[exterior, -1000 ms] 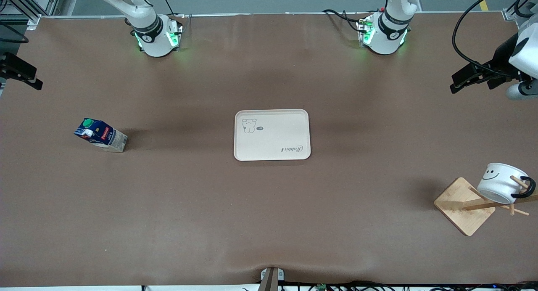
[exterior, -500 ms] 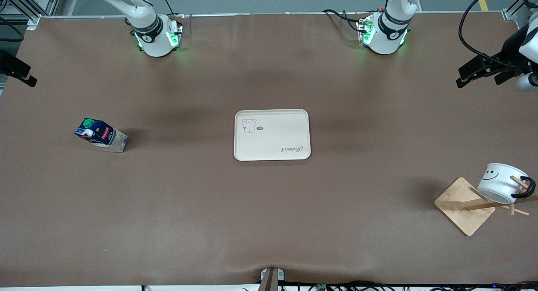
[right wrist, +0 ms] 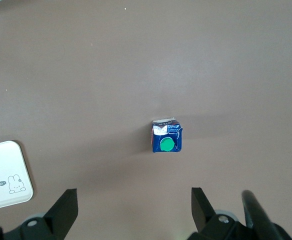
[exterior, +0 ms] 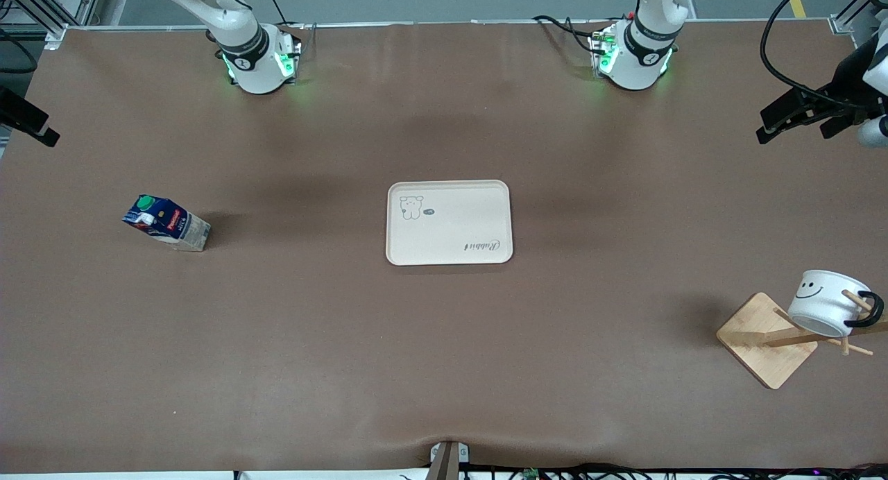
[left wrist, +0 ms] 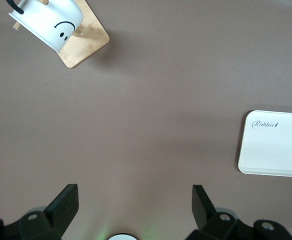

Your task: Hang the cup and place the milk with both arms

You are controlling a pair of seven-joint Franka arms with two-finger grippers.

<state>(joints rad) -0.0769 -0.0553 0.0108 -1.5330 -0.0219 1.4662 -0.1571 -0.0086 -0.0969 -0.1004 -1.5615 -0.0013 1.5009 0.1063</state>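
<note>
The white cup (exterior: 824,303) with its smiley face hangs by its black handle on a peg of a wooden rack (exterior: 770,339), toward the left arm's end of the table; it also shows in the left wrist view (left wrist: 48,22). The dark-blue milk carton (exterior: 165,222) with its green cap stands on the table toward the right arm's end and shows in the right wrist view (right wrist: 166,137). My left gripper (exterior: 769,130) is open and empty over the table's edge at its end (left wrist: 135,200). My right gripper (exterior: 43,134) is open and empty over the table's edge at its end (right wrist: 135,200).
A cream tray (exterior: 449,222) with a rabbit drawing lies in the middle of the table, between the milk and the rack; it shows in both wrist views (left wrist: 276,150) (right wrist: 3,175). The rack's square wooden base (left wrist: 88,42) rests on the brown tabletop.
My left gripper has barely moved. My right gripper has shifted slightly outward. The cup, milk and tray have not moved.
</note>
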